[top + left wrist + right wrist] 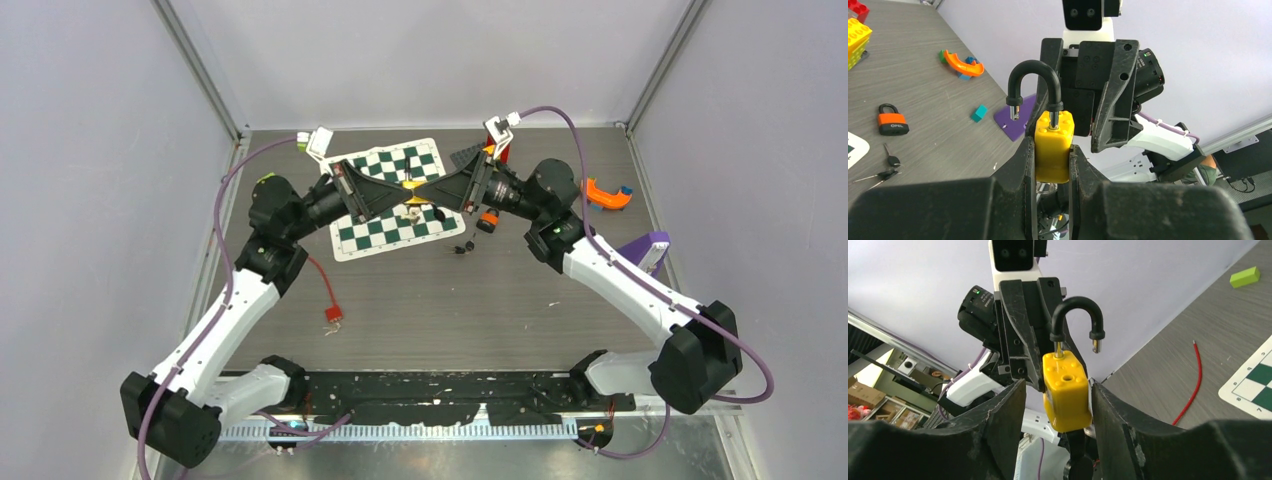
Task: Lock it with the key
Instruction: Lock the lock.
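Note:
A yellow padlock (1053, 145) is held in the air above the chessboard mat, its black shackle (1034, 75) swung open with one leg free. My left gripper (1052, 151) is shut on the padlock's body, one finger on each side. My right gripper (1057, 387) faces it, open, with its fingers either side of the same padlock (1065, 390); there is a clear gap on the left. A black key (1078, 460) hangs from the padlock's underside. From above, both grippers meet at the padlock (413, 185).
A chessboard mat (385, 205) lies under the grippers. An orange padlock (487, 222) and loose keys (462, 245) lie to its right. A red cable (325, 290), an orange curved piece (608, 195) and a purple plate (645, 248) are on the table.

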You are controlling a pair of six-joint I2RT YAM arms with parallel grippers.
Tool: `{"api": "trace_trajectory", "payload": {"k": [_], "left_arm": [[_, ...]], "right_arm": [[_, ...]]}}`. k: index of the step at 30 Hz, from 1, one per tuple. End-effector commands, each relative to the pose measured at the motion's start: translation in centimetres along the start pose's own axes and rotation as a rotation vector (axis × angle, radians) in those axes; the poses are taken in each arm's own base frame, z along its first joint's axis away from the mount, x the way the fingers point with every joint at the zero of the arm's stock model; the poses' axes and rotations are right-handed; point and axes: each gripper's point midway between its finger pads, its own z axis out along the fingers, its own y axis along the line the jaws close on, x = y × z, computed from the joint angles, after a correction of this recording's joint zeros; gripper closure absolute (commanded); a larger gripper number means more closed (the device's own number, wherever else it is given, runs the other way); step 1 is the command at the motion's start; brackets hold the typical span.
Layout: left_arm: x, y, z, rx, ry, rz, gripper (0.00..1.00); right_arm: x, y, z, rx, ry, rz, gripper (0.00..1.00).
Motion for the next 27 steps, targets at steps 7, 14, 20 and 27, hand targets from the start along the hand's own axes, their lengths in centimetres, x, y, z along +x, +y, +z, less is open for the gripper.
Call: {"api": "trace_trajectory", "payload": {"k": [7, 14, 20, 27], "left_arm": [[-1.0, -4.0, -1.2, 0.110, 0.000, 0.066, 1.00], [-0.5, -4.4, -1.6, 0.117, 0.026, 0.072, 1.00], [-0.8, -4.3, -1.7, 0.111, 0.019, 0.072, 1.00], [-0.8, -4.7, -1.5, 0.134, 0.026, 0.069, 1.00]], "right_arm": [[-1.3, 2.6, -0.6, -0.071, -0.022, -0.041, 0.55], [-1.6, 2.8, -0.7, -0.078, -0.031, -0.048, 0.42], [-1.2, 2.8, -0.7, -0.080, 0.004, -0.046, 0.76], [-1.1, 3.4, -0.9, -0.092, 0.018, -0.068, 0.38]]}}
